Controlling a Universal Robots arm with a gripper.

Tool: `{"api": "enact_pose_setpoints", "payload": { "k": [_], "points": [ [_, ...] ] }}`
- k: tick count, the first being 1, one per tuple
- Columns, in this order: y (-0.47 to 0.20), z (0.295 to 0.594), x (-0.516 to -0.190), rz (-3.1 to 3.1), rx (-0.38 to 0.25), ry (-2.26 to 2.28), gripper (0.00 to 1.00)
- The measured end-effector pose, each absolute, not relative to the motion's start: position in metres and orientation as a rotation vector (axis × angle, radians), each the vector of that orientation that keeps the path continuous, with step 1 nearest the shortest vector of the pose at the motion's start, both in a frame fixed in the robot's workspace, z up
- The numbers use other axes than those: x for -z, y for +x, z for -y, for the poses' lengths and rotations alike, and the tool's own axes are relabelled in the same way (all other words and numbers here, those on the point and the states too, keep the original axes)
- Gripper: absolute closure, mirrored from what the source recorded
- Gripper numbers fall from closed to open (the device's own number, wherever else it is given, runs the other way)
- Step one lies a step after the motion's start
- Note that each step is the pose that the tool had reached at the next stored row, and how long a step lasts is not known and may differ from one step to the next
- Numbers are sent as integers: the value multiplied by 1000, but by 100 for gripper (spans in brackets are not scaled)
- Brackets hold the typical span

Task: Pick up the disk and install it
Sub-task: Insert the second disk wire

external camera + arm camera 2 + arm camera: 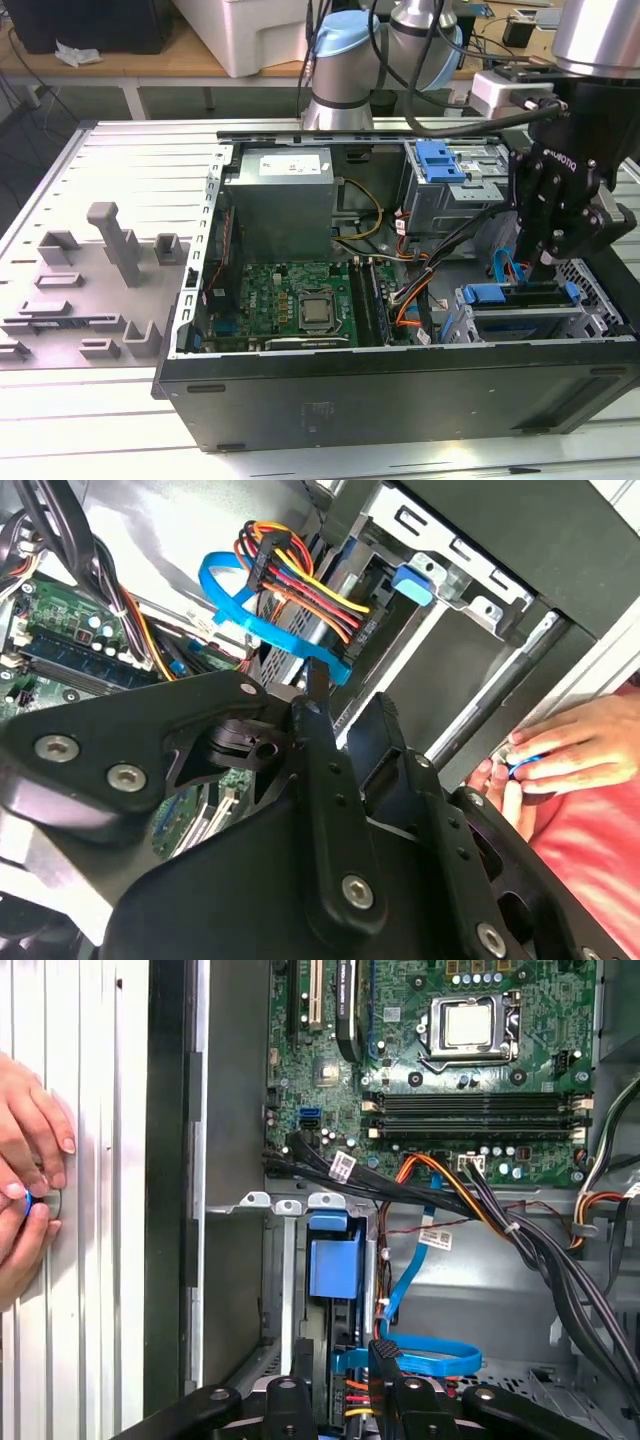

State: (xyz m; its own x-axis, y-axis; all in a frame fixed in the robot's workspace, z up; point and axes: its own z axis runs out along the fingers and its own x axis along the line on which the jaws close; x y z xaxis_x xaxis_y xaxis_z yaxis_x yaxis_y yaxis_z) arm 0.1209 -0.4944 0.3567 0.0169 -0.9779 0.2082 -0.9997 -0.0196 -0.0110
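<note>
Seating looks to be the step in hand: the disk (520, 297) lies in the drive cage at the near corner of the case (400, 385), on the exterior view's right, and appears mostly home, its blue plastic frame showing along the top edge. The gripper (545, 262) hangs just above it, close to a flat blue ribbon cable (420, 1360); it is partly open. By my judgement, any further push calls for a straight press along the cage rails, keeping that soft cable from being pinched. The cage is folded grey sheet metal, the case matt black, and the board (300, 300) green and studded. A hand (25, 1200) rests on the ribbed desk (100, 420) beside the case, pinching something small and blue.
</note>
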Motion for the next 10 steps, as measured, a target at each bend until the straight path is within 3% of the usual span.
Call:
{"api": "enact_pose_setpoints", "payload": {
  "k": [3, 5, 10],
  "points": [
    [118, 494, -360, 2099, -241, 2137, 65],
    [112, 494, -367, 2103, -250, 2140, 89],
    [111, 494, -368, 2103, -251, 2140, 89]
  ]
}}
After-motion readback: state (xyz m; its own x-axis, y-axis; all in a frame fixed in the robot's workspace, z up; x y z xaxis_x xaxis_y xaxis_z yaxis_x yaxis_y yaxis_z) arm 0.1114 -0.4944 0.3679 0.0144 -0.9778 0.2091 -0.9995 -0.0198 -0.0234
